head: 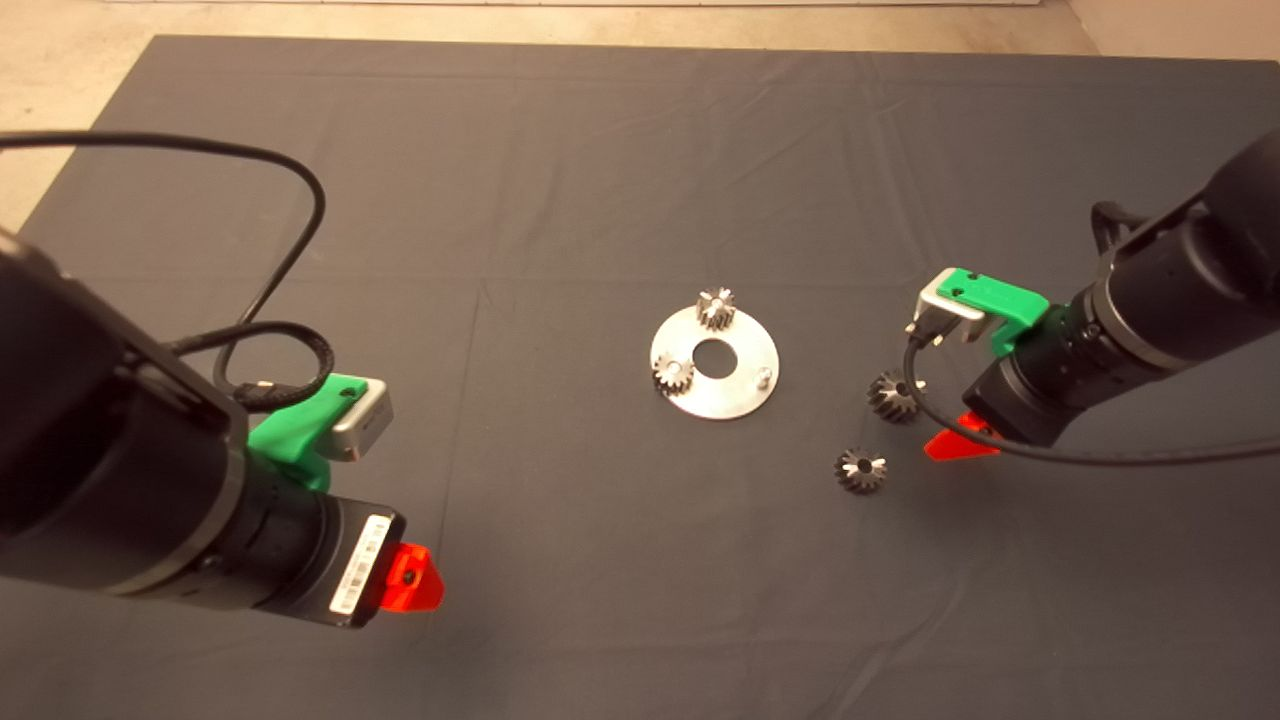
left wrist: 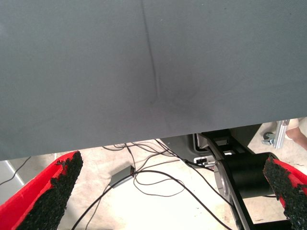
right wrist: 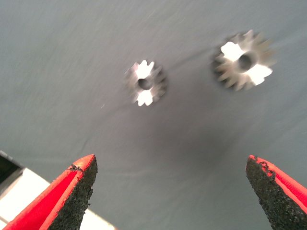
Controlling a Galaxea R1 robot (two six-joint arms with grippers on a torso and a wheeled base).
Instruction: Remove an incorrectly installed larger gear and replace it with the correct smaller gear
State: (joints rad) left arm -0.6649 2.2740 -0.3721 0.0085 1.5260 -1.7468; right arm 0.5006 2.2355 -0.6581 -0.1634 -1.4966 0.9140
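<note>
Larger gear point(head: 893, 395) and smaller gear point(head: 861, 469) lie off the plate point(head: 745, 390) at right-centre, the open right tool point(right wrist: 170, 191) above; fitting remains.

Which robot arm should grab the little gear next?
The right one, probably. The right gripper is open and hangs just above the smaller gear and larger gear, both loose on the mat. The left gripper sits far across the mat.

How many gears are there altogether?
4. Two small silver gears stand on the round metal plate. Two loose gears lie on the mat to the plate's right: one beside the right gripper, one nearer the front.
</note>
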